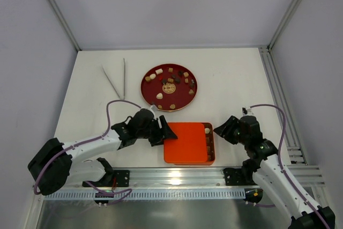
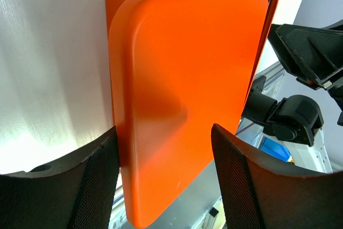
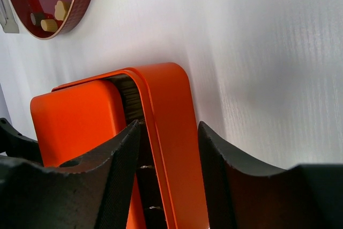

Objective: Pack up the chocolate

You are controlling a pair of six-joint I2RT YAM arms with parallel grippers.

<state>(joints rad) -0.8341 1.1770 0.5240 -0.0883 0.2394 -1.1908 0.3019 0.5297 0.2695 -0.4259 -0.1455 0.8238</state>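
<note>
Orange lid covers most of the tray (one chocolate row showing); more chocolate on the red plate, tongs beside. Left tool and right tool flank the tray, both partly open.

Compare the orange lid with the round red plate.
The lid is square and bright orange; the plate is round and dark red. The lid lies on the tray, its top bare; the plate sits on the table, carrying scattered chocolate. Both are reddish.
</note>
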